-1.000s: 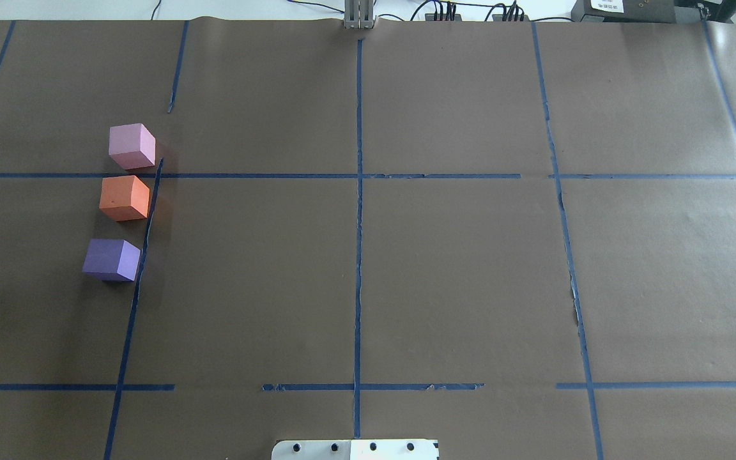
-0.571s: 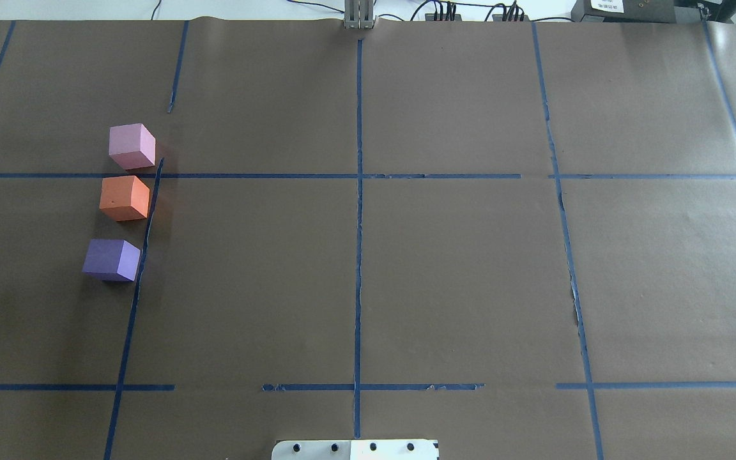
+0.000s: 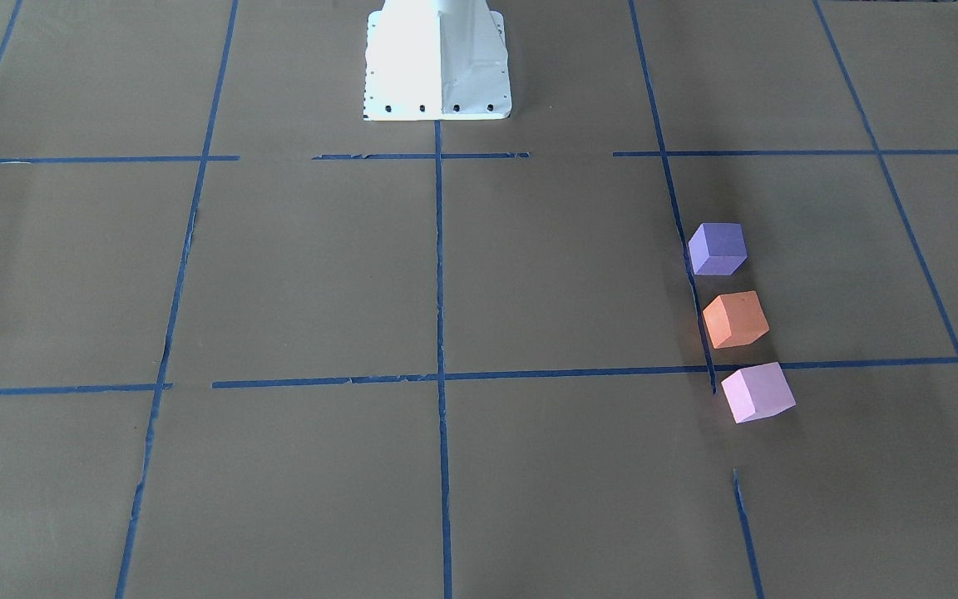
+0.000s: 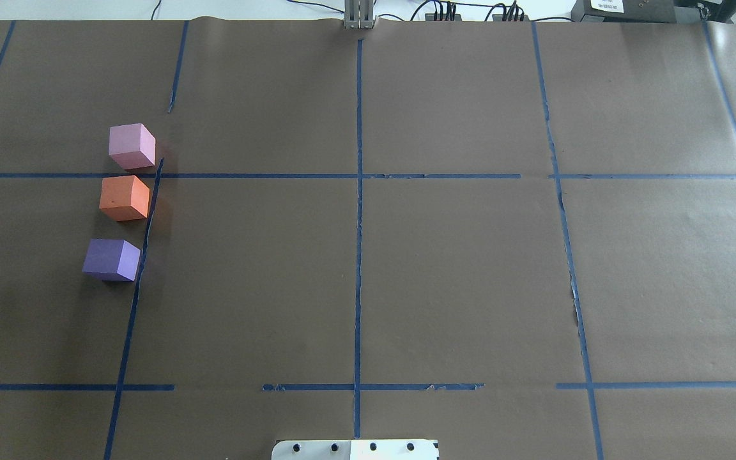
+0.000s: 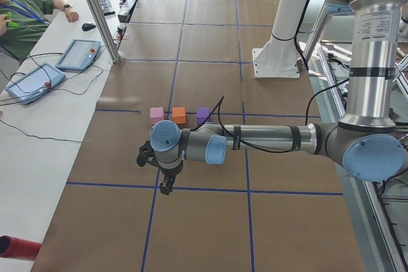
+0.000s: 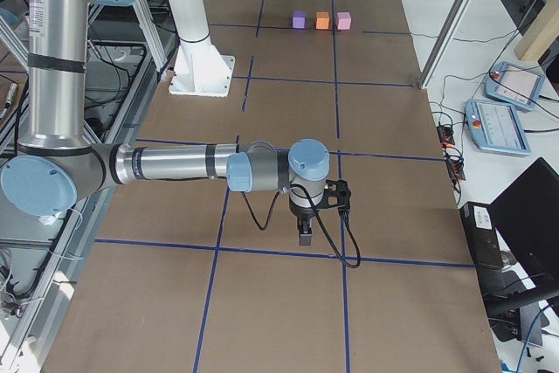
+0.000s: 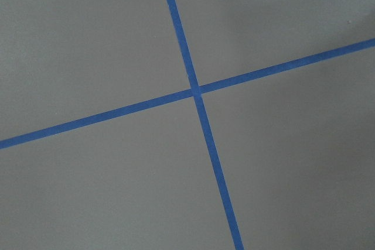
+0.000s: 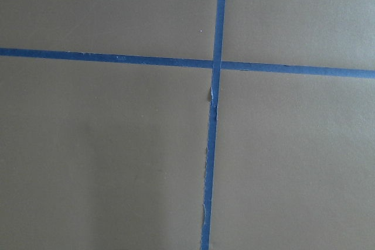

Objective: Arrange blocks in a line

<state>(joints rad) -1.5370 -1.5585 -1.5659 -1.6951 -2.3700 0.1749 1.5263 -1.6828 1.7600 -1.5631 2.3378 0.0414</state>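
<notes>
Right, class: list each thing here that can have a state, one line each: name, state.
Pale pink foam cube: resting free, one end of row.
Orange foam cube: resting free, middle, touching neither.
Violet-purple foam cube: resting free, other end.
Left gripper: away from cubes; open or shut unclear.
Right gripper: same.

Three blocks stand in a row on the table (image 4: 406,268), in its left half, the row running from the robot's edge toward the operators' edge. The nearest block (image 4: 111,260) sits closest to the robot, the middle block (image 4: 124,198) beyond it and the farthest block (image 4: 131,145) beyond that. None touch. All lie just left of a tape line (image 4: 128,326) running the same way. A second tape line (image 4: 246,176) crosses between the middle and farthest blocks. The robot's base (image 4: 355,449) stands midway along the robot's edge.
</notes>
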